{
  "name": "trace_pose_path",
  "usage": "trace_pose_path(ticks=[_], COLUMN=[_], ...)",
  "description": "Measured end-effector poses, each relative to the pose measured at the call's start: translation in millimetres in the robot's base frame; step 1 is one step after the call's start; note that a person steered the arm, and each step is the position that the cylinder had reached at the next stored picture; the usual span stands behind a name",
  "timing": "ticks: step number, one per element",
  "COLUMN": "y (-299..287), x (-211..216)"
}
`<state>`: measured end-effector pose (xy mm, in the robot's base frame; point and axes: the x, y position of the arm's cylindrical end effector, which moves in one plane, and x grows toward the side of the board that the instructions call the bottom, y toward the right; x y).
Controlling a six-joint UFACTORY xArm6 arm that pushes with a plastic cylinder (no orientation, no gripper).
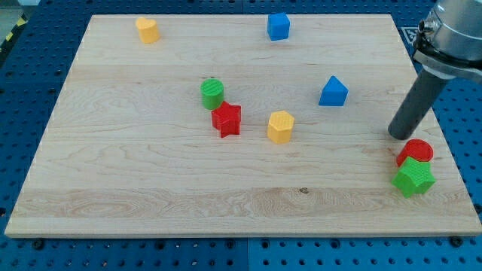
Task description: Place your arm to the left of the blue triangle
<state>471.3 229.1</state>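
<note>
The arm point(452, 34) is cut off by the view's top and right edges, so only its lower housing and the rod show. The red cylinder point(416, 150) at the near right is partly covered by the green star point(413, 178) touching it in front. The board's point(151, 188) near corners run to the view's left and right edges.

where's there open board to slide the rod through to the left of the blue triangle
Bare wood lies between blue triangle and green cylinder, above yellow hexagon. My tip is right of the triangle. Crowded: red star beside the cylinder.
</note>
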Motion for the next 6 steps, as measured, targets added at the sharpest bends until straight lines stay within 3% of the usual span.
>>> trace_pose_path(ticks=[2, 4, 6], y=[-3.7, -50.5, -122.3], x=[-50.9, -118.2, -104.8])
